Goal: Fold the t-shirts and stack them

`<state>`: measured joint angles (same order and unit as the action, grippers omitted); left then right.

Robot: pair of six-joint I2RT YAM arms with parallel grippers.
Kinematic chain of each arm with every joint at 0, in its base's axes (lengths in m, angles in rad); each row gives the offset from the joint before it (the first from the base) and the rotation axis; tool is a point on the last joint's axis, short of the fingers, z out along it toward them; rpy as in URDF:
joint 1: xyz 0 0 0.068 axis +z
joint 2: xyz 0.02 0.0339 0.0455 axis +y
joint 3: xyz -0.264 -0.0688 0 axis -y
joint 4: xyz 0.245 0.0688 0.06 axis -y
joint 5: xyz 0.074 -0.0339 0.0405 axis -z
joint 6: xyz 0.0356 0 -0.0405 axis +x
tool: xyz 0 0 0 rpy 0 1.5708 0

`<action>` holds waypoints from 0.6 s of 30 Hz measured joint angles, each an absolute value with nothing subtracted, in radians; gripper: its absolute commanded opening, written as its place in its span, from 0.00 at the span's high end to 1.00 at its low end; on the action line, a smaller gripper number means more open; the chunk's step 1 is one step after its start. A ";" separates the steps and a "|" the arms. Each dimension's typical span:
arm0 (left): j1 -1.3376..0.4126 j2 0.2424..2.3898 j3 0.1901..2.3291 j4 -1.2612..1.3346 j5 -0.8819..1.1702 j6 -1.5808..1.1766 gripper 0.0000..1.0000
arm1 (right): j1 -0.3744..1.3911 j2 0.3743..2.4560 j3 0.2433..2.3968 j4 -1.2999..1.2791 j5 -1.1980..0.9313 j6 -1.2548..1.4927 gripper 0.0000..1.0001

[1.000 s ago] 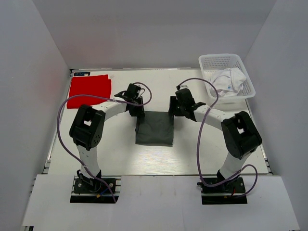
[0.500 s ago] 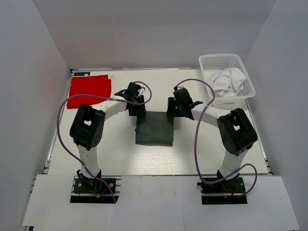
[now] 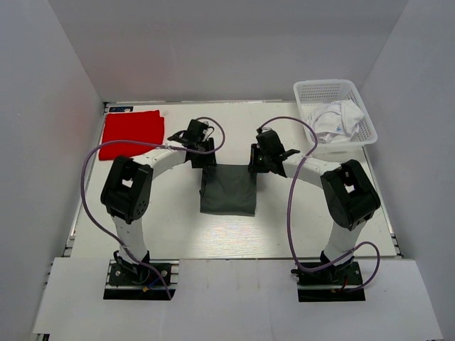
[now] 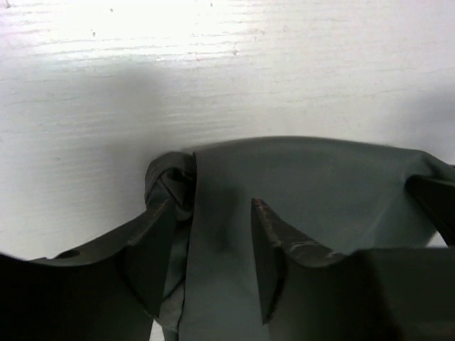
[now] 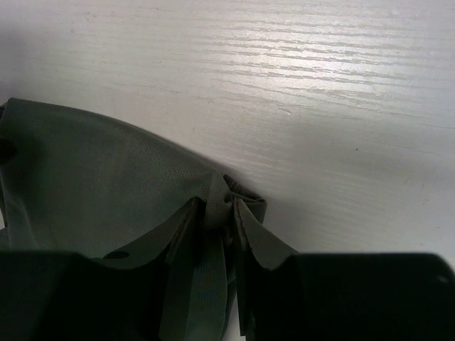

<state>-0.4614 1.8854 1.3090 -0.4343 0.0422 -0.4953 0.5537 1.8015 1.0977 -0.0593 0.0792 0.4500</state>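
Observation:
A dark grey-green t-shirt (image 3: 229, 190) lies folded in a rectangle mid-table. My left gripper (image 3: 206, 165) is at its far left corner. In the left wrist view this gripper (image 4: 212, 206) stands open, with cloth (image 4: 313, 185) lying loose between the spread fingers. My right gripper (image 3: 253, 165) is at the far right corner. In the right wrist view it (image 5: 217, 206) is shut on a bunched fold of the same shirt (image 5: 92, 170). A bright red t-shirt (image 3: 131, 133) lies folded at the far left. White t-shirts (image 3: 335, 119) are heaped in the basket.
A white mesh basket (image 3: 334, 88) stands at the far right corner of the table. Purple cables loop from both arms. White walls close in the table on the left, right and far sides.
The right gripper's jaws have closed onto the shirt's far right corner. The left gripper's jaws have widened a little at the far left corner. The shirt has stayed put.

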 measured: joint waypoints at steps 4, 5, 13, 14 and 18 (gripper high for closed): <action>-0.461 1.925 1.324 -0.437 0.060 -0.490 0.61 | 0.554 1.802 1.098 -0.059 0.080 0.450 0.69; -0.461 1.935 1.325 -0.434 0.065 -0.491 0.63 | 0.553 1.802 1.098 -0.060 0.080 0.450 0.71; -0.461 1.957 1.325 -0.429 0.091 -0.488 1.00 | 0.551 1.802 1.098 -0.060 0.074 0.444 1.00; -0.461 1.957 1.325 -0.427 0.092 -0.488 1.00 | 0.551 1.802 1.098 -0.060 0.072 0.447 1.00; -0.461 1.942 1.309 -0.414 0.092 -0.490 1.00 | 0.551 1.799 1.098 -0.060 0.063 0.443 1.00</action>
